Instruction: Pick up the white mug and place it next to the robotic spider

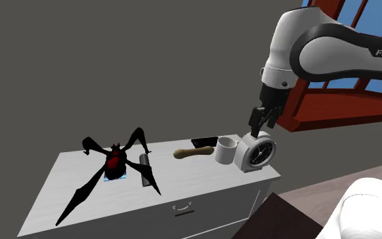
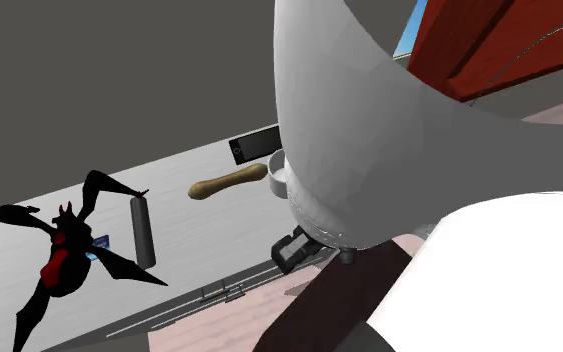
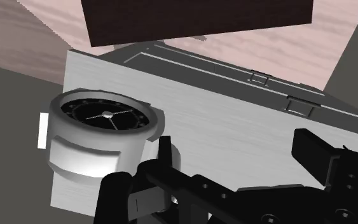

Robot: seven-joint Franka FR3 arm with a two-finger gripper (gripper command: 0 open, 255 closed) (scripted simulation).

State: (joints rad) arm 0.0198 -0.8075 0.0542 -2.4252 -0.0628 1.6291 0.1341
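Currently: my end effector [image 1: 258,129], jaws apart & holding nothing, over clock [image 1: 257,153]; white mug [image 1: 224,150] just beside clock on bench [image 1: 47,183]; black-red spider [image 1: 115,161] well apart.

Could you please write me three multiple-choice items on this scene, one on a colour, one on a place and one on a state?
1. What colours is the spider?
A) black with a red middle
B) all white
C) green

2. Where does the white mug stand?
A) beside the spider
B) between the bone-shaped object and the clock
C) on the floor

3. How is the gripper?
A) shut on the white mug
B) shut on the clock
C) open, holding nothing

Answers:
1 A: red shows on its black body.
2 B: the shoulder view shows it between those two.
3 C: the wrist view shows its fingers standing apart.
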